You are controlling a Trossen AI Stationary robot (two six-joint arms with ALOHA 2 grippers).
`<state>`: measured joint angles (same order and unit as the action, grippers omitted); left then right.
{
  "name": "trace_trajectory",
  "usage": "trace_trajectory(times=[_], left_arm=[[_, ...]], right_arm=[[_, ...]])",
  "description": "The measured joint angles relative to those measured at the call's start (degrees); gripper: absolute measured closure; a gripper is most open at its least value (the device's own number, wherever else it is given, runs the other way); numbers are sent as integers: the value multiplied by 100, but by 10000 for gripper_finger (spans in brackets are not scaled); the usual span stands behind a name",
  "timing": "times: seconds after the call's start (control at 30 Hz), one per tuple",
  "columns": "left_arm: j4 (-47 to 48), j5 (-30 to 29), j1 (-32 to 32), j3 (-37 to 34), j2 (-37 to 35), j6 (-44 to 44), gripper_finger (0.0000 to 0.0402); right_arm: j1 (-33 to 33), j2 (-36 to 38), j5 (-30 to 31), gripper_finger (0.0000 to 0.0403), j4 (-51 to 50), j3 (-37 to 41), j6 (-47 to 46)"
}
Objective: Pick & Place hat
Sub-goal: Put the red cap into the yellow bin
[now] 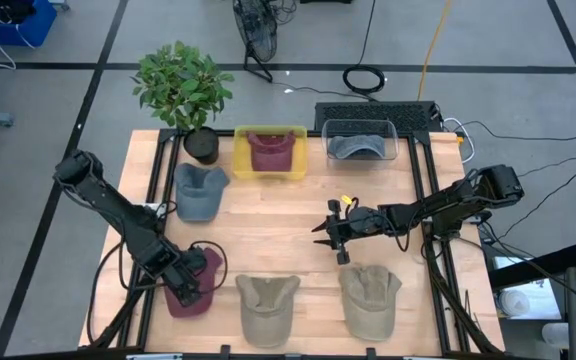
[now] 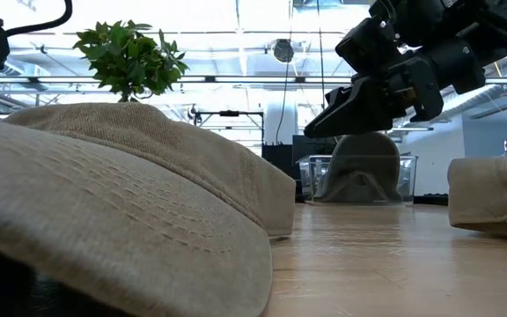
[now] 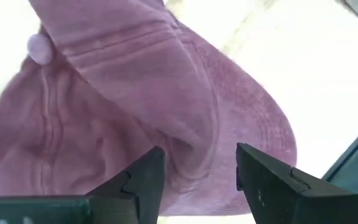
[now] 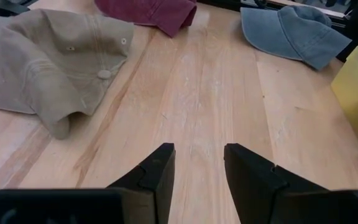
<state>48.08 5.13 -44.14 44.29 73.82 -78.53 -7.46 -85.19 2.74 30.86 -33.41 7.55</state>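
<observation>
A maroon hat (image 1: 209, 268) lies flat on the table's near left corner. My left gripper (image 1: 185, 292) points down over it and is open. In the left wrist view its two fingers straddle a raised fold of the hat (image 3: 135, 112), close to the brim. My right gripper (image 1: 320, 235) hovers open above the bare middle of the table, pointing toward the table's left, with nothing between its fingers (image 4: 199, 163). In the low view it hangs at the upper right (image 2: 313, 129). My left gripper comes at the maroon hat from above, one finger (image 3: 143, 180) on either side of a raised fold (image 3: 197, 146) next to the brim. I cannot tell whether the fingers touch the cloth. The hat lies on the table.
Two tan hats (image 1: 268, 305) (image 1: 370, 298) lie along the near edge, and a blue hat (image 1: 198, 192) lies at the left. At the back stand a yellow bin (image 1: 241, 165) with a maroon hat, a clear bin (image 1: 393, 140) with a grey-blue hat, and a potted plant (image 1: 183, 90).
</observation>
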Motion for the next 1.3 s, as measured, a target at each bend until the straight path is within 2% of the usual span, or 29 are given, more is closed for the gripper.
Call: trace_trajectory(times=[0.23,0.33,0.7,0.8,1.0,1.17,1.3], left_arm=[[6,-69,-56,0,5,1,205],[3,-66,-68,0,5,30,222],[8,-22,-63,0,5,103,365],[8,-18,-63,0,6,176,393],[8,-9,-60,0,7,233,383],[-11,317,80,0,5,414,396],[-25,344,231,15,-80,626,389]], right_arm=[[0,0,0,277,-49,0,7],[0,0,0,277,-49,0,9],[0,0,0,277,-47,0,20],[0,0,0,277,-47,0,20],[0,0,0,277,-47,0,20],[0,0,10,277,-45,0,20],[0,0,13,277,-45,0,-6]])
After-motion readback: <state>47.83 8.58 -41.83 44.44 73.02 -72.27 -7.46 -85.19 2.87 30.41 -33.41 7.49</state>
